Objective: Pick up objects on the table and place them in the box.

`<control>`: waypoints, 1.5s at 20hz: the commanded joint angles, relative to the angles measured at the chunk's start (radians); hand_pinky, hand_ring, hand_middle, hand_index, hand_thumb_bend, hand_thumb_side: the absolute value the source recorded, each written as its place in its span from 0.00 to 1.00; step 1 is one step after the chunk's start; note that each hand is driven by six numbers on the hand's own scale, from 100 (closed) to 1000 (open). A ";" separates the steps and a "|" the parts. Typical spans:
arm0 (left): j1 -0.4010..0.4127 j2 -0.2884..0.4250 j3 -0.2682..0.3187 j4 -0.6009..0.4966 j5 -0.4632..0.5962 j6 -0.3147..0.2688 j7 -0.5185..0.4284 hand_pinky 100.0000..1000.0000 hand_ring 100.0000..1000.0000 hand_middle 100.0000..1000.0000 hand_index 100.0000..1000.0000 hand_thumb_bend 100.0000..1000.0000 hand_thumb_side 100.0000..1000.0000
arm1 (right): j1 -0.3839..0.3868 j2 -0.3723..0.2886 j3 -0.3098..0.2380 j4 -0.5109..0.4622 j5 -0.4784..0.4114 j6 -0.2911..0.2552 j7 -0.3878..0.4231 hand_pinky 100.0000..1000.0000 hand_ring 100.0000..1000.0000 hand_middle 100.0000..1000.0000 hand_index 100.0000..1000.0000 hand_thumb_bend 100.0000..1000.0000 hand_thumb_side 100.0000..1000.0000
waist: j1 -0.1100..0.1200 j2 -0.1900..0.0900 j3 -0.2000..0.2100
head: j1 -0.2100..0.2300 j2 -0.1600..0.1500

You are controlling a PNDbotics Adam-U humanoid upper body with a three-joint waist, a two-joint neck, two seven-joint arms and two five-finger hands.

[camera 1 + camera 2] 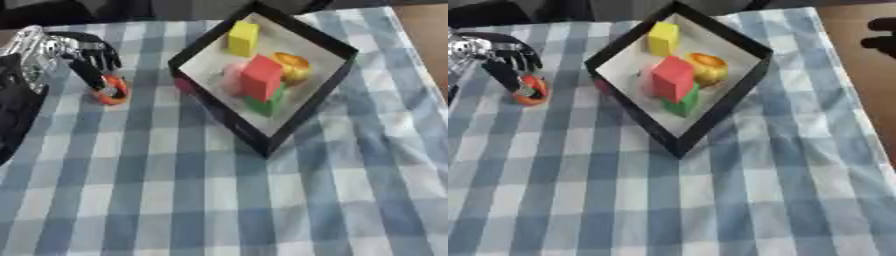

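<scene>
The left robot hand [83,52] reaches down at the far left of the bench [219,210], its dark fingers curled onto an orange ring [112,92] lying on the checked cloth, not yet gripping it. The black box [302,112] sits turned cornerwise near the ring, already holding a yellow block [242,38], red block [261,75] and other pieces. The right robot hand is barely in view at the far right.

Blue-and-white checked tablecloth [219,210] — brown tabletop [850,60] beyond.
</scene>
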State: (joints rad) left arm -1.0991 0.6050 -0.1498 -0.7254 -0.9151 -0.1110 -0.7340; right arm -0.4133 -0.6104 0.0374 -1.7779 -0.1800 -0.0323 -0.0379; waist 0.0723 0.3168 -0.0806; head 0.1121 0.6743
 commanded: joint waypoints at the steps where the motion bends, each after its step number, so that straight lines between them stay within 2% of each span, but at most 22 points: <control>1: -0.019 0.038 -0.017 -0.025 -0.042 0.014 -0.026 0.77 0.73 0.66 0.76 0.55 0.32 | -0.007 -0.017 -0.011 -0.009 0.005 0.001 -0.001 0.93 0.76 0.78 0.76 0.00 0.80 | -0.001 -0.010 0.003 | 0.001 -0.001; 3: -0.020 0.041 -0.027 -0.043 -0.076 0.025 -0.040 0.76 0.72 0.63 0.70 0.58 0.36 | -0.005 -0.016 -0.011 -0.008 0.006 0.002 -0.001 0.93 0.76 0.78 0.76 0.00 0.80 | -0.001 -0.011 0.005 | 0.002 0.000; 8: -0.017 0.039 -0.029 -0.068 -0.147 0.019 -0.068 0.75 0.70 0.58 0.62 0.57 0.37 | -0.003 -0.016 -0.011 -0.007 0.007 0.002 0.000 0.93 0.76 0.78 0.76 0.00 0.80 | -0.001 -0.013 0.007 | 0.004 0.001; 11: -0.015 0.036 -0.027 -0.065 -0.159 0.013 -0.078 0.74 0.69 0.57 0.59 0.52 0.33 | -0.002 -0.016 -0.012 -0.008 0.006 0.002 -0.001 0.93 0.76 0.78 0.76 0.00 0.80 | -0.002 -0.013 0.006 | 0.005 0.002; 12: -0.014 0.036 -0.026 -0.064 -0.158 0.010 -0.081 0.74 0.69 0.57 0.59 0.45 0.28 | -0.002 -0.015 -0.013 -0.008 0.006 0.002 -0.002 0.93 0.76 0.78 0.76 0.00 0.80 | -0.002 -0.012 0.006 | 0.005 0.003; 16: -0.010 0.036 -0.024 -0.060 -0.125 0.005 -0.097 0.72 0.68 0.56 0.58 0.29 0.11 | 0.000 -0.015 -0.014 -0.008 0.006 0.002 -0.004 0.93 0.76 0.78 0.76 0.00 0.80 | -0.002 -0.012 0.006 | 0.005 0.007; 19: -0.007 0.039 -0.023 -0.075 -0.089 0.006 -0.102 0.72 0.67 0.56 0.58 0.23 0.06 | 0.001 -0.016 -0.014 -0.008 0.006 0.002 -0.004 0.93 0.76 0.78 0.76 0.00 0.80 | -0.003 -0.013 0.007 | 0.004 0.009; 25: -0.008 0.064 -0.028 -0.184 0.014 0.022 -0.103 0.71 0.66 0.55 0.58 0.18 0.01 | 0.004 -0.018 -0.014 -0.007 0.006 0.001 -0.005 0.93 0.77 0.78 0.76 0.00 0.80 | -0.004 -0.019 0.010 | 0.002 0.015; 30: -0.034 0.069 -0.028 -0.266 0.058 0.044 -0.100 0.70 0.65 0.54 0.58 0.16 0.00 | 0.002 -0.022 -0.012 -0.009 0.002 -0.001 -0.004 0.93 0.77 0.78 0.76 0.00 0.79 | -0.004 -0.027 0.015 | 0.001 0.019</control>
State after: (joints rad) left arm -1.1060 0.6348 -0.1823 -0.9561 -0.8706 -0.0747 -0.8369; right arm -0.4031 -0.6103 0.0370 -1.7773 -0.1794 -0.0309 -0.0400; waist 0.0721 0.3165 -0.0665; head 0.1127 0.6916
